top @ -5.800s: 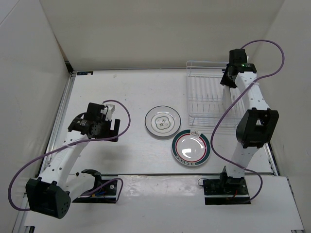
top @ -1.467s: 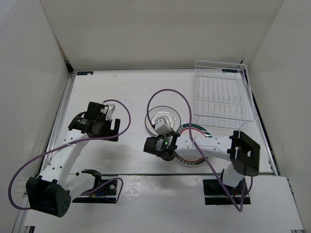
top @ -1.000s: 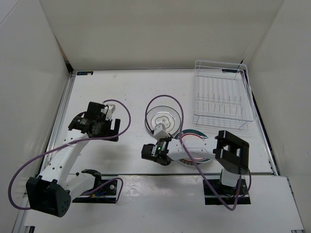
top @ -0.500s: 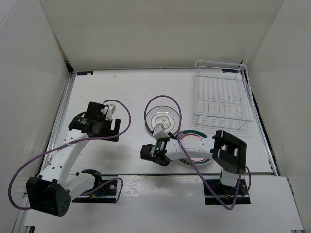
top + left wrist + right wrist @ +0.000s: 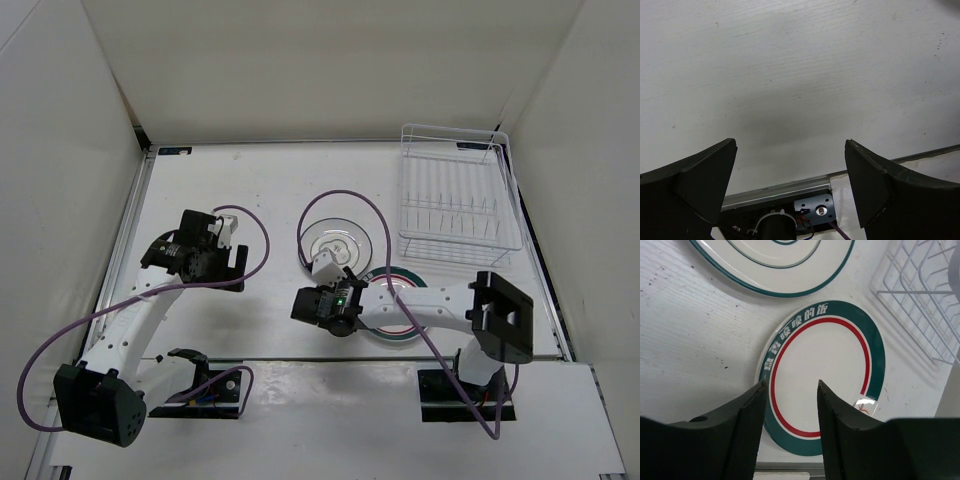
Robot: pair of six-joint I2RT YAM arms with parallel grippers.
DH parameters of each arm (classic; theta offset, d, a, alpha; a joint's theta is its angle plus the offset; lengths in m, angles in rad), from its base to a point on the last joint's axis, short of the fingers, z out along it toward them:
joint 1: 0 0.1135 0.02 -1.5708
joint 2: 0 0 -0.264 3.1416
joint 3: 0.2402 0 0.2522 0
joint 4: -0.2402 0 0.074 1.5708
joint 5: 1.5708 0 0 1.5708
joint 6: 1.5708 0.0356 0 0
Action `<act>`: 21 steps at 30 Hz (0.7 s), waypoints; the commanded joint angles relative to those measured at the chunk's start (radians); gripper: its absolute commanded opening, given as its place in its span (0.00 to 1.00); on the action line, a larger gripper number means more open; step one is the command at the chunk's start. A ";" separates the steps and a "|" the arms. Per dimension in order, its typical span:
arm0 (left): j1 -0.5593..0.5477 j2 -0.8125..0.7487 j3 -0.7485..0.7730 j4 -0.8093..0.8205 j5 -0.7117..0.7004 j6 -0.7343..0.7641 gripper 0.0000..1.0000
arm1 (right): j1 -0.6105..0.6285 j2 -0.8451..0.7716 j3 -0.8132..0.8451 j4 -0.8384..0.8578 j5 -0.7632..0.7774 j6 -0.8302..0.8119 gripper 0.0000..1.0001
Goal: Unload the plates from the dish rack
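The dish rack (image 5: 460,205) stands at the back right and holds no plates; its corner shows in the right wrist view (image 5: 920,295). The plain plate with a flower centre (image 5: 335,240) lies flat mid-table. The green-rimmed plate with a red ring (image 5: 405,300) lies flat in front of it, partly under my right arm, and it fills the right wrist view (image 5: 822,375). My right gripper (image 5: 335,303) (image 5: 791,385) is open and empty, hovering over that plate's near-left edge. My left gripper (image 5: 232,268) (image 5: 790,145) is wide open over bare table.
White walls enclose the table on three sides. The table's front rail (image 5: 780,192) and the arm bases lie along the near edge. A purple cable (image 5: 345,205) loops over the plain plate.
My right arm has swung from the dish rack down to the two plates, and the rack has shifted slightly right. In the last half second, the wrist edged right. The left arm is still.
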 commanded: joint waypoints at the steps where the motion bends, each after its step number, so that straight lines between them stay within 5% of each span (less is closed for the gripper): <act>1: 0.002 -0.005 0.026 0.003 0.020 -0.001 1.00 | 0.002 -0.063 -0.023 0.073 -0.047 -0.056 0.49; 6: 0.001 -0.008 0.026 0.005 0.020 -0.002 1.00 | -0.004 -0.181 -0.050 0.122 -0.050 -0.116 0.52; 13: 0.002 -0.011 0.026 -0.017 0.022 -0.001 1.00 | -0.087 -0.475 -0.090 0.101 -0.065 -0.119 0.90; 21: 0.001 -0.013 0.028 0.006 0.029 -0.002 1.00 | -0.338 -0.630 -0.115 0.127 -0.228 -0.234 0.90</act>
